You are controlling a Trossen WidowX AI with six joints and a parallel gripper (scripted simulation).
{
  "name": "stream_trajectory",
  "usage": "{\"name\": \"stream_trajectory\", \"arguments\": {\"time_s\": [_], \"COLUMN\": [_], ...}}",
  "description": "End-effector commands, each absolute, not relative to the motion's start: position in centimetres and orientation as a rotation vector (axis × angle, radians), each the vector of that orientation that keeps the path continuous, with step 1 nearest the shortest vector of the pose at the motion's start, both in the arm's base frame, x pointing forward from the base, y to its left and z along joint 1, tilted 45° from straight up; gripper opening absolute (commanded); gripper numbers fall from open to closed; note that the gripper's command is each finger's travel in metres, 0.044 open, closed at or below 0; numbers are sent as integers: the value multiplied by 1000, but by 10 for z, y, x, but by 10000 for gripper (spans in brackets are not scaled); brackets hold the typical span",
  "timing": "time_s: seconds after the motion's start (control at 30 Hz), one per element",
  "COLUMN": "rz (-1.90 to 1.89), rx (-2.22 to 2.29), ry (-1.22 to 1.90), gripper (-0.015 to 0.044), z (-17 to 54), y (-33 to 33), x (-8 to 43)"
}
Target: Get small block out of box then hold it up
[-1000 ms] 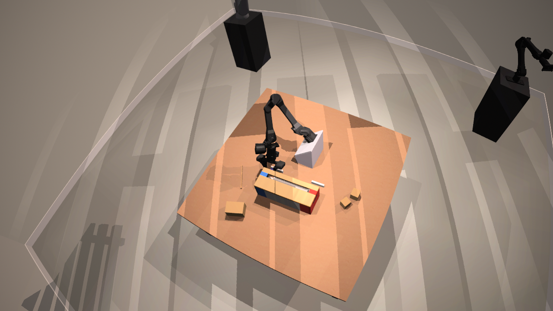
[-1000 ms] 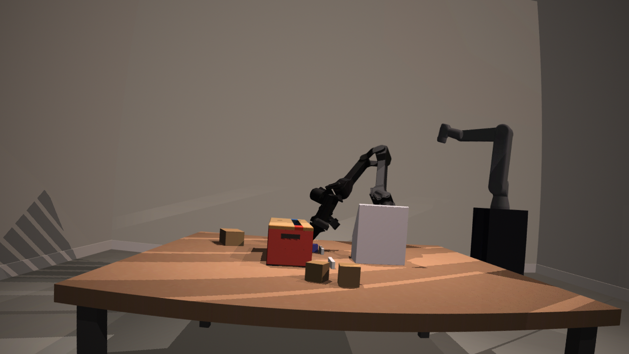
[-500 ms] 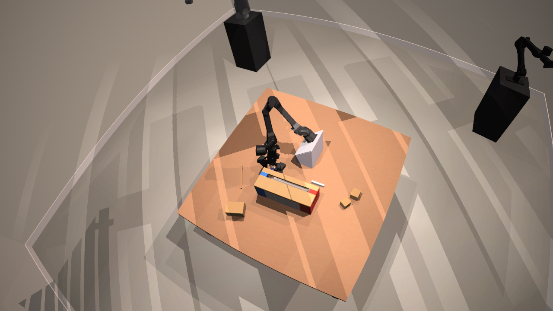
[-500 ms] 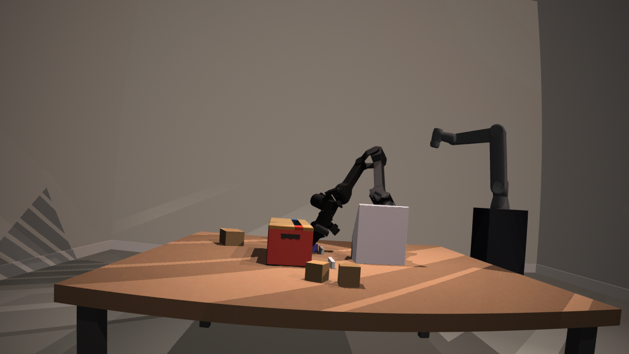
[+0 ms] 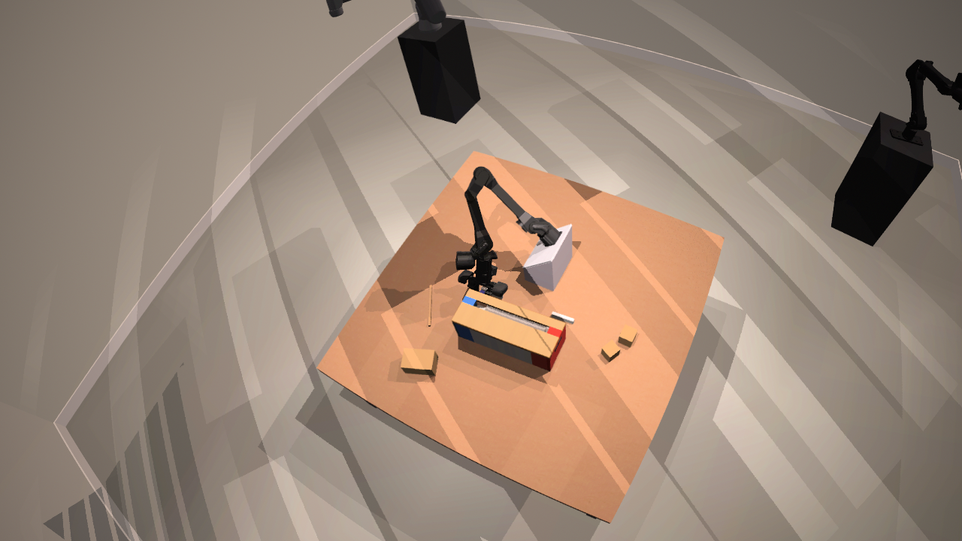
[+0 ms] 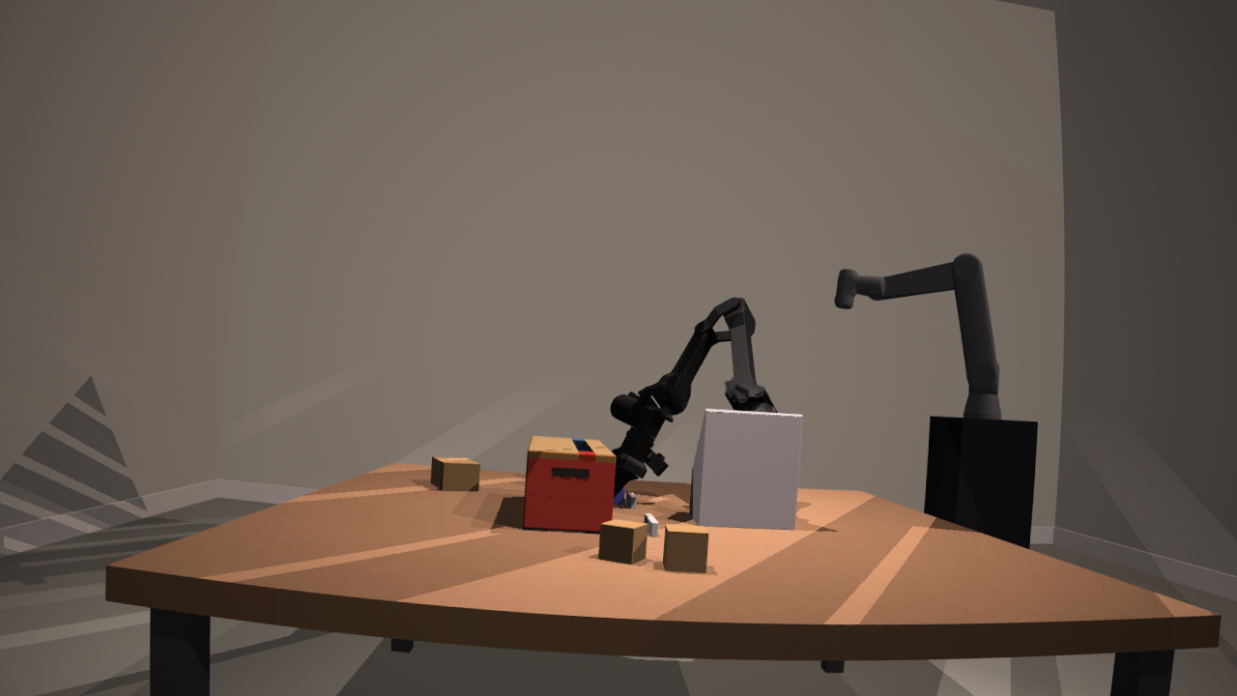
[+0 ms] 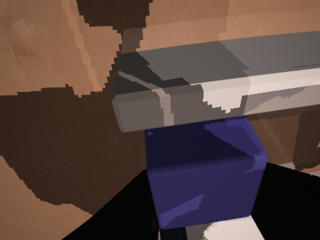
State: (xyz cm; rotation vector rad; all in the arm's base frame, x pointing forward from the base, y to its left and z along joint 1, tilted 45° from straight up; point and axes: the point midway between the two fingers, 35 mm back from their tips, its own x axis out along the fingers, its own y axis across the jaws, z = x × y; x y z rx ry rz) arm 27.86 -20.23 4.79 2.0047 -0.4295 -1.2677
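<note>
The blue-violet block [image 7: 203,197] [image 6: 618,499] is outside the box, low at the table beside the box's blue end. My gripper [image 7: 194,173] [image 6: 619,491] reaches down behind the box in the top view, and its dark fingers are against both sides of the block. It is shut on the block. A grey-white bar [image 7: 180,107] lies right alongside the block. The box [image 5: 497,330] [image 6: 568,493] stands upright, with a blue end and a red end; a pale part of it shows below the block in the wrist view. The fingertips are mostly hidden in the top view.
A tall white wedge-shaped block [image 5: 555,265] [image 6: 748,472] stands near the arm's base. A short white bar [image 5: 562,317] [image 6: 651,524] lies near the red end. A thin stick [image 5: 430,306] and a tan block [image 5: 418,361] [image 6: 455,474] lie towards the blue end. Two small tan blocks lie beyond the red end.
</note>
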Motion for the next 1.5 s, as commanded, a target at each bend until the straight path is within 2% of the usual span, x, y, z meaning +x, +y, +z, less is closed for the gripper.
{"name": "stream_trajectory", "arguments": {"time_s": [0.0, 0.07, 0.1, 0.67, 1.47], "rz": [-1271, -1271, -1271, -1268, -1187], "rx": [2002, 2002, 2003, 1985, 1159], "ry": [-426, -426, -426, -410, 181], "gripper": [55, 3, 0, 0, 0], "z": [47, 49, 51, 91, 89], "y": [-203, -201, -198, -157, -134], "x": [278, 278, 279, 275, 270]}}
